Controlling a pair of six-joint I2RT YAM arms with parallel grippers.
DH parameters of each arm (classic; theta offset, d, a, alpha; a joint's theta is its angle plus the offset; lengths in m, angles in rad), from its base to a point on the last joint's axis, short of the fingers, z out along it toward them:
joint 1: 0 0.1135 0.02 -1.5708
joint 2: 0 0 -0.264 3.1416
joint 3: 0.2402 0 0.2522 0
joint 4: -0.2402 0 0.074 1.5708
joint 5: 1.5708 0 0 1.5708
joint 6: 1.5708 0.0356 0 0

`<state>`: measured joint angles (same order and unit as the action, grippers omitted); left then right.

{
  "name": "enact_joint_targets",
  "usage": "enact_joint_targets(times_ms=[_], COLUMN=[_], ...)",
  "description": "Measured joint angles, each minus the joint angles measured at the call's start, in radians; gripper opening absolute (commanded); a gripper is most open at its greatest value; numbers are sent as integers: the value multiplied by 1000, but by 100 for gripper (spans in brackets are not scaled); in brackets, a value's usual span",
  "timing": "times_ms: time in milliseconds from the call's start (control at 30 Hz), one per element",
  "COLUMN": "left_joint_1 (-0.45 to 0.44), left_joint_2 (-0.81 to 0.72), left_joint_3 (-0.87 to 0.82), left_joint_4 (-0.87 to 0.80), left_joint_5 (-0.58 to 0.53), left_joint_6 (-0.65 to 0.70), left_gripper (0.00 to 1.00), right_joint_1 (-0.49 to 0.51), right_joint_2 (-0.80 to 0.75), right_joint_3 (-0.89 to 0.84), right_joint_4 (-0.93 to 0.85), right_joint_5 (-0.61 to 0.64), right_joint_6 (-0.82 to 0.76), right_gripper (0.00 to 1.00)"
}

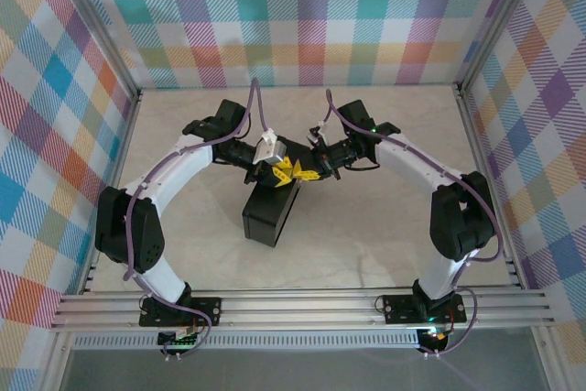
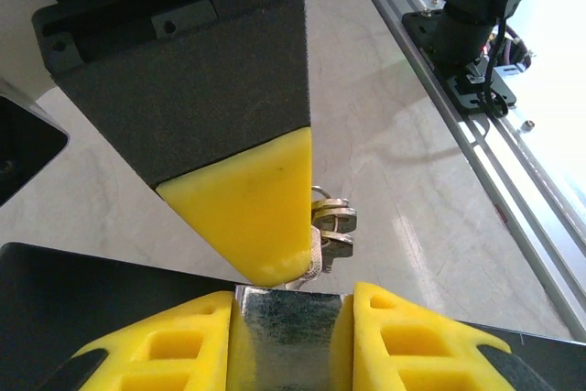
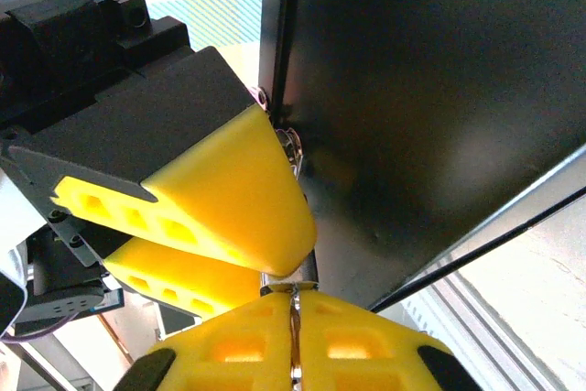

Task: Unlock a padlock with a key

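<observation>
Your left fingers [image 2: 291, 341] are closed on the padlock [image 2: 288, 318]. Its body is a small block of pale silvery metal with a mottled sheen, pinched on both sides by the yellow pads. Your right fingers [image 3: 295, 304] are pressed together on the key [image 3: 295, 322], which shows there as a thin grey metal edge between the pads.

From the left wrist, one right finger [image 2: 247, 199] comes down from the upper left to just above the padlock. The key [image 2: 314, 258] pokes out beside its tip, with small metal ring loops hanging to its right. You cannot tell whether the key is seated in the lock.

From above, both grippers meet over the middle of the pale surface [image 1: 385, 226], left [image 1: 282, 169] and right [image 1: 307, 174] tip to tip. They sit about midway along a dark box [image 1: 270, 217].
</observation>
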<state>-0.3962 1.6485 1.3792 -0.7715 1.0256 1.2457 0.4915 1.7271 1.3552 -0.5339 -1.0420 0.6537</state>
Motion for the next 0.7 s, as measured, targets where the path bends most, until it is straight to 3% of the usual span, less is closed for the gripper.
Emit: enact_joint_targets(times_ms=[367,700], left_joint_1=[-5,-8], left_joint_2=[9,13], left_joint_3=[0,0], left_joint_4=[7,7], left_joint_5=[11,13], left_joint_6=[-8,-20], left_gripper=[18,18], right_joint_1=[-32,-70], right_joint_2=[-26,-75], right_joint_3=[-10,-51], right_joint_4=[-35,-50], right_joint_5=[51,63], right_joint_6=[-53,-79], right_gripper=[24,16])
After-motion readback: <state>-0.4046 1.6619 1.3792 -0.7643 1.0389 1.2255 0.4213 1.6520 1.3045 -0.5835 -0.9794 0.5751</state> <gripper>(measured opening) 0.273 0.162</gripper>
